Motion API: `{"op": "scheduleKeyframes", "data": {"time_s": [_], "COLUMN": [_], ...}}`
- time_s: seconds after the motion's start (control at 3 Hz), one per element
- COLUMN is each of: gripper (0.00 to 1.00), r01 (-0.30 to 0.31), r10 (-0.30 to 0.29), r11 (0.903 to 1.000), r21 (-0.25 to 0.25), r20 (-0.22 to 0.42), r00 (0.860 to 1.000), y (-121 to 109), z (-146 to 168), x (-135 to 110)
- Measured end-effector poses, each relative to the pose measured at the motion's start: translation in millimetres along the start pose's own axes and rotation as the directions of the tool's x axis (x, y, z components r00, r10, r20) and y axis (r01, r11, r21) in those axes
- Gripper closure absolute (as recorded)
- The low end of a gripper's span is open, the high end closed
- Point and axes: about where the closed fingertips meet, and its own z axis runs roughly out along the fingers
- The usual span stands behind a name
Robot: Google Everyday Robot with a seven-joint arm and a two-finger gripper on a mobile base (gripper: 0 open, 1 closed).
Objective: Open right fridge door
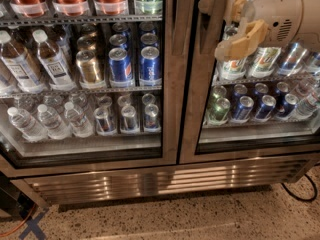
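Note:
The right fridge door [192, 94] is a glass pane in a brushed steel frame, with green-and-white and blue cans [243, 108] behind it. It sits flush with the left door [169, 74], which shows bottles and cans. My gripper [220, 26] is at the upper right, in front of the right door's glass, its upper finger reaching across the door's left steel upright. Its two tan fingers stand apart, one fingertip [212, 5] above and one [231, 46] below. The cream arm [285, 16] reaches in from the right edge and hides part of the upper shelf.
A steel grille [160, 181] runs along the fridge base above a speckled floor [200, 219]. A black cable [300, 191] lies at the lower right. A dark object and an orange cord [15, 219] sit at the lower left.

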Motion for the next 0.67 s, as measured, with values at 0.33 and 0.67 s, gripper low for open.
{"op": "scheduleKeyframes", "data": {"time_s": [0.33,0.67], "gripper": [0.0,0.0], "r01": [0.0,0.001], "r10": [0.0,-0.001], "r11": [1.0,1.0], "r21": [0.0,-0.005], "r20": [0.0,0.008], "r00": [1.0,1.0], "y": [-1.9,-0.1], "z": [-1.8,-2.1], "x": [0.1,-2.3]}}
